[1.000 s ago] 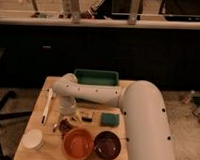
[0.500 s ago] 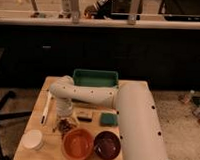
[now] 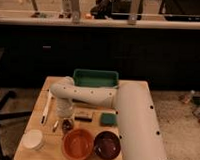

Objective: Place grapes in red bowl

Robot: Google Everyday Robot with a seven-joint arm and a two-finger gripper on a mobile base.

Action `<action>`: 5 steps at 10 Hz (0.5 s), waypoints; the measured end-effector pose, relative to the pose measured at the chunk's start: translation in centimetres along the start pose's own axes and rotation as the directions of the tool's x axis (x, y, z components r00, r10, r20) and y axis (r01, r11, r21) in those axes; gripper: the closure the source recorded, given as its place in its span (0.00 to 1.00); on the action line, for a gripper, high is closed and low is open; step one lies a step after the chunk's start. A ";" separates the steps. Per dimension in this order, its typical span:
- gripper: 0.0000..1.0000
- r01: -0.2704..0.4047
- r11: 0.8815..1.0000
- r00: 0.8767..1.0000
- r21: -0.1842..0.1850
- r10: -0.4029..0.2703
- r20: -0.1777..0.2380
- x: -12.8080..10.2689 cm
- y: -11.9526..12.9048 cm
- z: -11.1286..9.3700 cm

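Observation:
The grapes (image 3: 67,125) are a small dark cluster on the wooden table (image 3: 36,122), just behind the left rim of the red bowl (image 3: 78,144). The orange-red bowl sits at the table's front edge and looks empty. My white arm reaches in from the right, and its gripper (image 3: 65,115) points down at a slight tilt, directly over the grapes and at their top. The wrist hides part of the cluster.
A dark maroon bowl (image 3: 107,145) stands right of the red one. A green tray (image 3: 96,78) is at the back, with a green sponge (image 3: 108,118) and a dark bar (image 3: 83,116) mid-table. At the left lie a white utensil (image 3: 46,107) and a white cup (image 3: 33,139).
The arm has swung left and toward the table's front, and the gripper has come down over the grapes.

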 end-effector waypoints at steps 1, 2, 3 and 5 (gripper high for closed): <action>0.89 -0.001 1.000 1.000 0.001 0.001 -0.002 0.0 0.1 0.0; 0.97 0.000 1.000 1.000 0.002 0.000 -0.003 0.0 0.0 0.0; 1.00 0.004 1.000 1.000 0.006 -0.003 -0.007 0.0 -0.1 0.0; 1.00 0.012 1.000 1.000 0.003 -0.012 -0.010 0.0 -0.3 -0.2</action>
